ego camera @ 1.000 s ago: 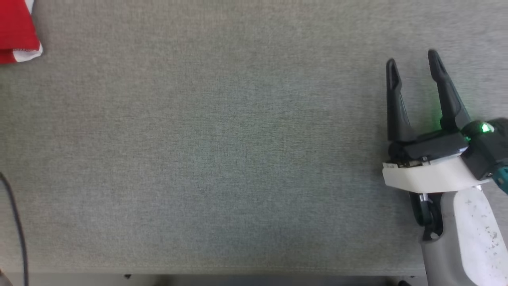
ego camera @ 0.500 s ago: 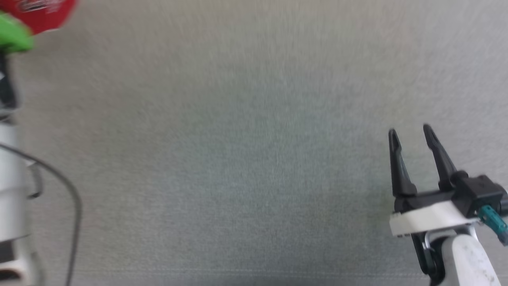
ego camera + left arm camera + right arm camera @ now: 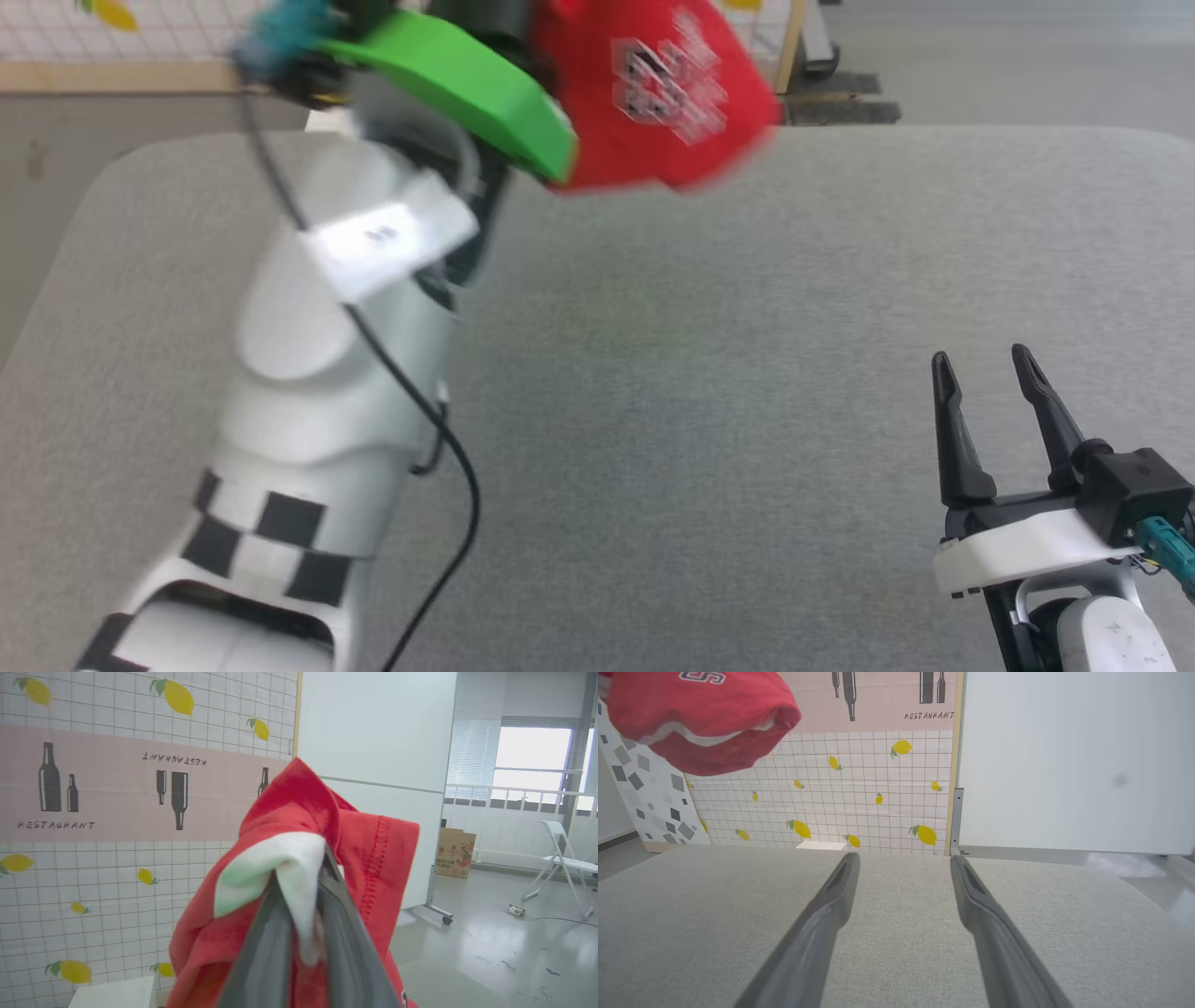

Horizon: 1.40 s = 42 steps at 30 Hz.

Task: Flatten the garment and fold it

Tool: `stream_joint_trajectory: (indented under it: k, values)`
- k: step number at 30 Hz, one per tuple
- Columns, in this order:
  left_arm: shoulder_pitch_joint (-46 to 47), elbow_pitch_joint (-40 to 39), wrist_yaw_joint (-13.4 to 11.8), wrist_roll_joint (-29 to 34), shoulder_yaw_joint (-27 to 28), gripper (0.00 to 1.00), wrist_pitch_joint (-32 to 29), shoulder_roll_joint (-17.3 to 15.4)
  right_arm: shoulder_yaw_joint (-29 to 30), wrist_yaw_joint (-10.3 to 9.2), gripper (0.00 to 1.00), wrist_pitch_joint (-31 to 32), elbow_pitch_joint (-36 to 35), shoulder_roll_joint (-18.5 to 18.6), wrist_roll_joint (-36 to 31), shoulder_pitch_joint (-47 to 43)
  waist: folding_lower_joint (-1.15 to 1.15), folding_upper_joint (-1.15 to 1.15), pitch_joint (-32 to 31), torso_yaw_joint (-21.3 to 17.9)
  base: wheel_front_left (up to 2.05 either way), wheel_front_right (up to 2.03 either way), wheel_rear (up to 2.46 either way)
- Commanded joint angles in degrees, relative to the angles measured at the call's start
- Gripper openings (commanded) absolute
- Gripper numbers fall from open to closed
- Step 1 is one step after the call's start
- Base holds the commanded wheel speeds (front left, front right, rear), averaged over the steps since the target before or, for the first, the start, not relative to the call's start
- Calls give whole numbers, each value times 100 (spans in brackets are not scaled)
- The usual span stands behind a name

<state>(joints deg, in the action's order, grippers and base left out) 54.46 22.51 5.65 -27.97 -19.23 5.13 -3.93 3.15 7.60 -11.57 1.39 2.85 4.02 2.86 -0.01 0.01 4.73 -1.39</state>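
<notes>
Open room over grey table [image 3: 747,448]; left arm [image 3: 317,373], hanging garment [image 3: 653,103] upper left.

White left arm [image 3: 317,392] with checkered bands [image 3: 252,541], black cable [image 3: 462,476], green plate [image 3: 457,84]; dark fingers [image 3: 950,439].

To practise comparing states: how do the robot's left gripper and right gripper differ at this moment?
The left gripper is shut on the red garment; the right gripper is open and empty. The left gripper is high above the grey table, with the garment hanging in the air; the right gripper is low over the table. Both have two long dark fingers.
</notes>
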Motion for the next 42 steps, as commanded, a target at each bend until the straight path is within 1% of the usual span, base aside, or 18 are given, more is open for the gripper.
stream_joint_trajectory:
  k: [1, 6, 8, 10, 13, 16, 19, 22, 23, 25, 27, 30, 35, 39, 42]
  values:
    - [-116, 93, 56, -116, -161, 0, 2, 27, -13, -11, 100, 27, -48, 3, -7, -53, 1, -1, -107, -287, 0, 0, 0]
    - [-467, 564, 124, -630, -1048, 0, -117, 99, -52, -11, 100, 71, -105, 3, 20, -16, 1, -1, 7, -609, 0, 0, 0]
    - [-621, 713, 133, -1014, -1472, 0, -267, 101, -71, -11, 100, 78, -113, 3, 28, 8, 1, -1, 78, -738, 0, 0, 0]
    - [-737, 943, 105, -1262, -1869, 0, -472, 103, -91, -11, 100, 73, -120, 3, 40, 31, 1, -1, 147, -855, 0, 0, 0]
    - [-853, 1455, -44, -1430, -2428, 0, -966, 103, -100, -11, 100, 53, -110, 3, 62, 64, 1, -1, 241, -1000, 0, 0, 0]
    - [-883, 2037, -224, -1412, -2877, 0, -1550, 104, -107, -11, 100, 33, -103, 3, 79, 79, 1, -1, 309, -1090, 0, 0, 0]
    - [-887, 2532, -306, -1445, -3193, 0, -2118, 104, -115, -11, 100, 10, -89, 3, 95, 95, 1, -1, 357, -1143, 0, 0, 0]
    - [-881, 2839, -334, -1539, -3350, 0, -2551, 104, -113, -11, 100, -10, -69, 3, 108, 113, 1, -1, 379, -1150, 0, 0, 0]
    - [-872, 2912, -355, -1587, -3370, 26, -2645, 104, -109, -11, 100, -16, -60, 3, 115, 117, 1, -1, 383, -1138, 0, 0, 0]
    - [-846, 2945, -361, -1682, -3374, 100, -2672, 104, -101, -11, 100, -25, -46, 3, 130, 116, 1, -1, 385, -1090, 0, 0, 0]
    - [-796, 2868, -381, -1802, -3292, 100, -2451, 104, -95, -11, 100, -33, -35, 3, 131, 117, 1, -1, 385, -1016, 0, 0, 0]
    - [-660, 2792, -437, -1800, -3260, 100, -2054, 104, -80, -11, 100, -47, -18, 3, 127, 123, 1, -1, 351, -885, 0, 0, 0]
    - [-488, 2675, -537, -1735, -3079, 100, -1165, 81, -46, -11, 100, -47, -16, 3, 99, 93, 1, -1, 190, -655, 0, 0, 0]
    - [-517, 2414, -625, -1709, -2840, 100, -322, -67, 3, -11, 100, -23, -49, 3, 63, 30, 1, -1, 72, -462, 0, 0, 0]
    - [-684, 2153, -715, -1697, -2663, 100, 266, -269, 36, -11, 100, 4, -98, 3, 38, -16, 1, -1, 8, -324, 0, 0, 0]
